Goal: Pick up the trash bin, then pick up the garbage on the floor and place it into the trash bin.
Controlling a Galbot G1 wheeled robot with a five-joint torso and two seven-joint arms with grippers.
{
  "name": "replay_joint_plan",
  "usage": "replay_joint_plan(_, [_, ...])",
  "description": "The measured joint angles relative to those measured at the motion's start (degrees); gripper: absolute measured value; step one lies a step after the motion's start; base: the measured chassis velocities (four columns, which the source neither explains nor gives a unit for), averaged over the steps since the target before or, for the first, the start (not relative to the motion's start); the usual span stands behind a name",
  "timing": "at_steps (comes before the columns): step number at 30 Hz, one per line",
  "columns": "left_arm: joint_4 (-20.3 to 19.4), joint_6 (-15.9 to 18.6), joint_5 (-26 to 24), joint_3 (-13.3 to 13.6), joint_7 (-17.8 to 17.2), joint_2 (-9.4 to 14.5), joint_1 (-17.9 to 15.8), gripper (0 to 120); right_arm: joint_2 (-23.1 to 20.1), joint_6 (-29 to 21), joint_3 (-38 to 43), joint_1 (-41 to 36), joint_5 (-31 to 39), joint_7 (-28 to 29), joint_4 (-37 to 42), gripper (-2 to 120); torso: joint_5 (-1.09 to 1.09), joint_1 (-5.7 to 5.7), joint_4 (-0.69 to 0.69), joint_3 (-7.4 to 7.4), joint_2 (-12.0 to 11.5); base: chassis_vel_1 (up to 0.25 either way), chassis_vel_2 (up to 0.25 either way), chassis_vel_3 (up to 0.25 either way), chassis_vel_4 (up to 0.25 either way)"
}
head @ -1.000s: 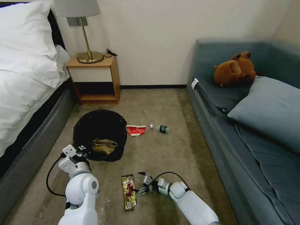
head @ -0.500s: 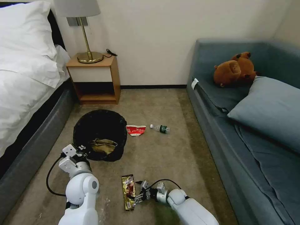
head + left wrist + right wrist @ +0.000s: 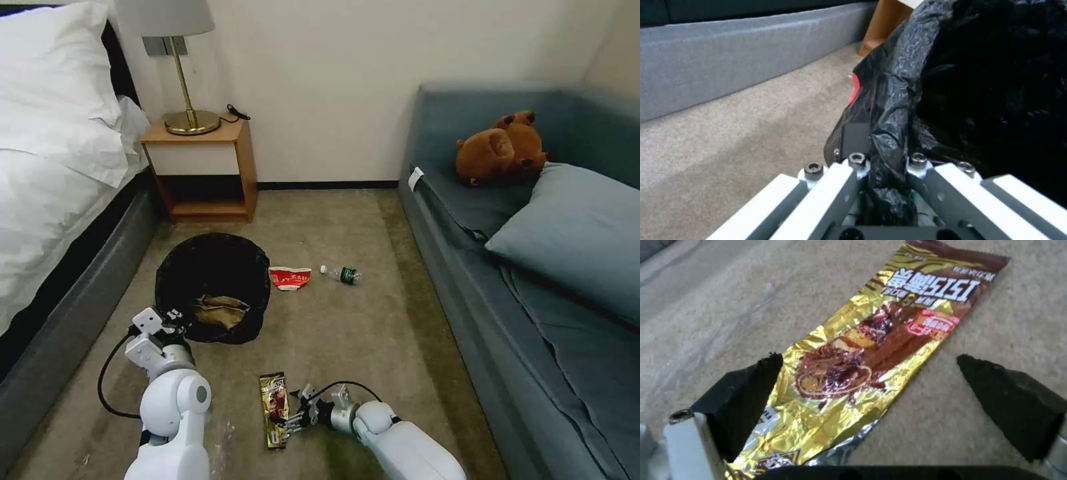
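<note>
The trash bin, lined with a crinkled black bag, is at the left of the carpet, and my left gripper is shut on its near rim. In the left wrist view the left gripper pinches the bag between its fingers. A crumpled tan paper bag lies inside the bin. My right gripper is low and open at the long brown-gold snack wrapper. In the right wrist view the wrapper lies flat between the black fingertips. A crushed red-and-white cup and a small bottle lie right of the bin.
A bed runs along the left and a blue sofa along the right, with a carpet strip between them. A wooden nightstand with a lamp stands against the back wall behind the bin.
My right gripper has dropped lower and moved left, closer to the snack wrapper. The left arm and the bin have stayed put.
</note>
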Motion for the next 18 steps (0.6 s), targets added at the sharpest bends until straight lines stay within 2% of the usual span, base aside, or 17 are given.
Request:
replay_joint_plan(12, [0.1,0.0,0.2,0.3,-0.1,0.0,-0.1,1,0.9,1.0,-0.2,-0.3,-1.7,-2.8,-1.4,100,-0.03,0.00,-0.03,-0.01,0.0,0.000,0.000,0.000,0.000])
replay_joint_plan(18, [-0.2,-0.1,0.2,0.3,-0.2,0.0,0.1,1,1.6,1.3,0.1,-0.5,-2.0,-5.4,-2.1,100,0.01,0.00,0.00,0.00,0.0,0.000,0.000,0.000,0.000])
